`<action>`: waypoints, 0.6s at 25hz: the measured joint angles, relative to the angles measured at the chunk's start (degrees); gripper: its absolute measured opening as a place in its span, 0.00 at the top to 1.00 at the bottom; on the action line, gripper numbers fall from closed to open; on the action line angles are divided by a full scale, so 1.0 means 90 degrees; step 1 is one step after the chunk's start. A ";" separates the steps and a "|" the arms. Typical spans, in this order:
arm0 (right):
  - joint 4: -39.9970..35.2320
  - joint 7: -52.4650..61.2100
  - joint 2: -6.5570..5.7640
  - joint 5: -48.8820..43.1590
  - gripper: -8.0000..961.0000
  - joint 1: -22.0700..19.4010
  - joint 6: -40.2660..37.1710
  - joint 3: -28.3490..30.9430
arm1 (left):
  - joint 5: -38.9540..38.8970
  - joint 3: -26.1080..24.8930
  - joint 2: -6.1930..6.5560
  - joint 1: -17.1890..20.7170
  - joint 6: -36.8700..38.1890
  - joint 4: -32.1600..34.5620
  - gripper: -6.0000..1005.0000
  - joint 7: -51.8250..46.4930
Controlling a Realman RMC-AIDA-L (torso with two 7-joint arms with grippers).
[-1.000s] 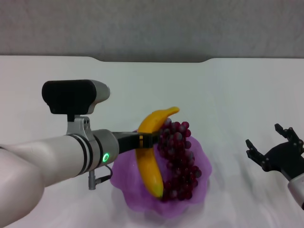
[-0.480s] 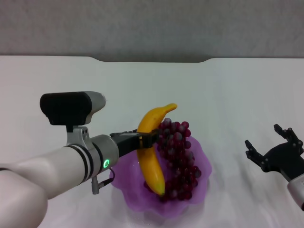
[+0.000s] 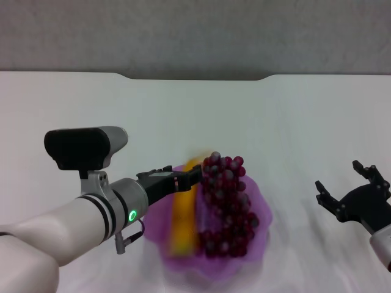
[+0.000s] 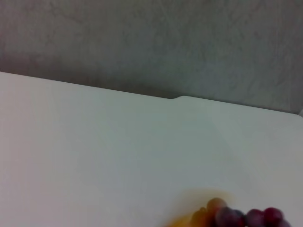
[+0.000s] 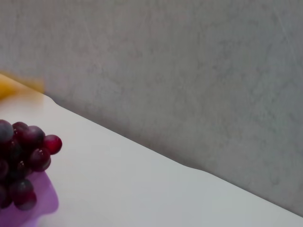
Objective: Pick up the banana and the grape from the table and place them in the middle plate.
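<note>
The purple scalloped plate sits on the white table in front of me. The dark red grape bunch lies in its right half. The yellow banana is a blurred streak in the plate's left half, beside the grapes and just below my left gripper, whose dark fingers stand open over the plate. My right gripper is open and empty over the table at the far right. The left wrist view catches the grapes and a banana blur. The right wrist view shows the grapes, the plate and a banana blur.
The table's notched far edge runs along a grey wall. My left arm with its black camera block reaches in from the lower left.
The banana has left my left gripper's fingers and dropped from its raised, tilted pose down into the plate beside the grapes. The left arm has sunk slightly. The right arm has not moved.
</note>
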 joint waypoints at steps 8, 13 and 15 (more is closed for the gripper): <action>-0.0015 0.0004 0.0007 0.0011 0.07 -0.0014 0.0000 -0.0049 | 0.0262 0.0159 0.0037 0.0112 -0.0320 0.0002 0.20 0.0102; -0.0023 0.0015 0.0007 0.0012 0.07 -0.0022 0.0000 -0.0048 | 0.0887 -0.0151 0.0052 0.0429 -0.0470 -0.0127 0.15 0.0130; -0.0025 0.0016 0.0008 0.0012 0.07 -0.0023 -0.0001 -0.0048 | 0.1088 -0.0289 0.0056 0.0502 -0.0605 -0.0090 0.15 0.0137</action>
